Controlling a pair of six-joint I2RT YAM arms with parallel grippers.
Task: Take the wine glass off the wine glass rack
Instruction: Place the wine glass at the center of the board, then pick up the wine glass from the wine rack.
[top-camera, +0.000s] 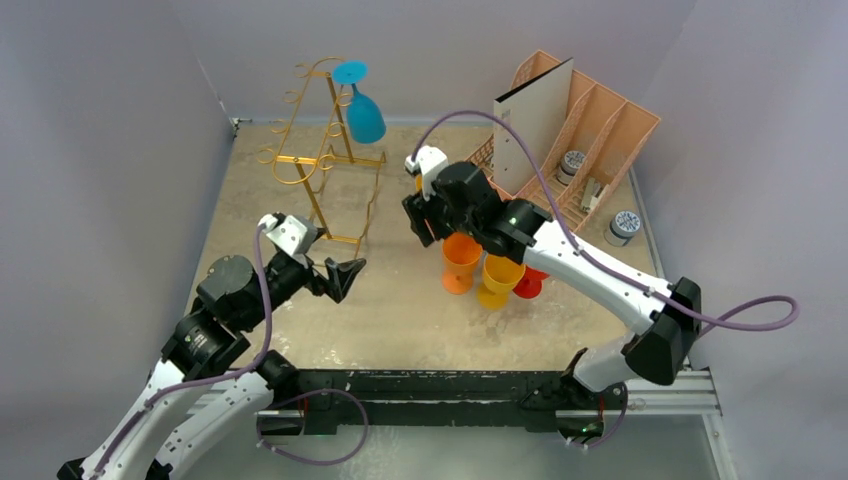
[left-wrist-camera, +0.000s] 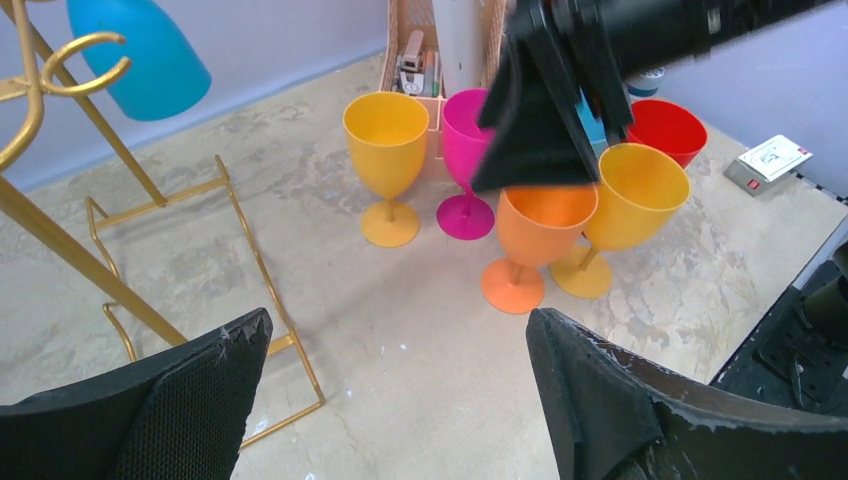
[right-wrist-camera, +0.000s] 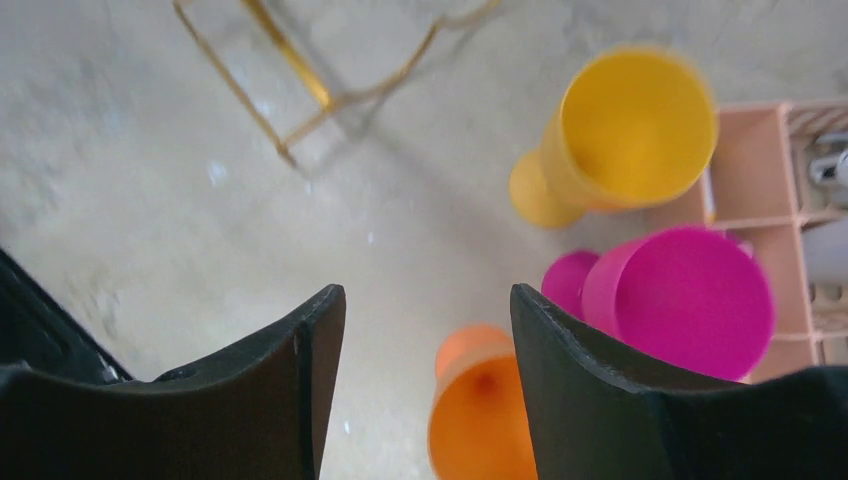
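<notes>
Blue wine glass (top-camera: 365, 115) is hanging bowl-down at 11 o'clock on the gold rack (top-camera: 318, 165) while I'm holding my left gripper (top-camera: 340, 278) wide, empty, right gripper (right-wrist-camera: 428, 300) parted over the orange glass (right-wrist-camera: 480, 420), risking a sideways tug toppling the rack.

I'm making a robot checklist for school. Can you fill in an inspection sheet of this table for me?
Surface: mottled beige table.
Job's things: blue wine glass hangs upside down on the gold wine glass rack, not yet taken.
Clutter: six coloured glasses stand in a cluster; peach organiser with white folder, back right.
Grippers: left gripper open, empty, near the rack's base; right gripper open, empty, above the orange glass.
Cables: purple cables loop off both arms.
Surroundings: plain walls.
</notes>
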